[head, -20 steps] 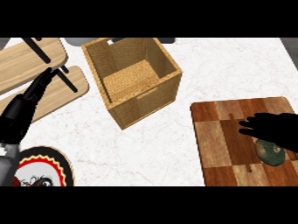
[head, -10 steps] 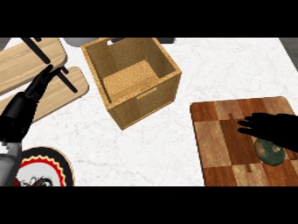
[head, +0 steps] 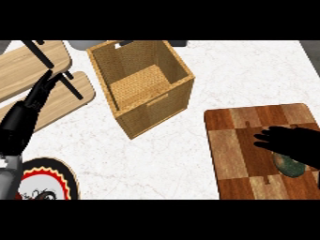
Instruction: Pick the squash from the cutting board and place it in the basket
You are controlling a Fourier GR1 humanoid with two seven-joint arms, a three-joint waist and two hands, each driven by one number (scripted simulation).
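A white marbled bench filled most of the view. At its far left lay two pale wooden boards side by side, crossed by thin black bars. Near the lower left corner sat a round plate with a red, black and white pattern, partly cut off by the edge.

No readable words, labels, brands or numbers show anywhere. The plate at the bench's near left corner bears a red-and-black pattern, but no legible lettering.
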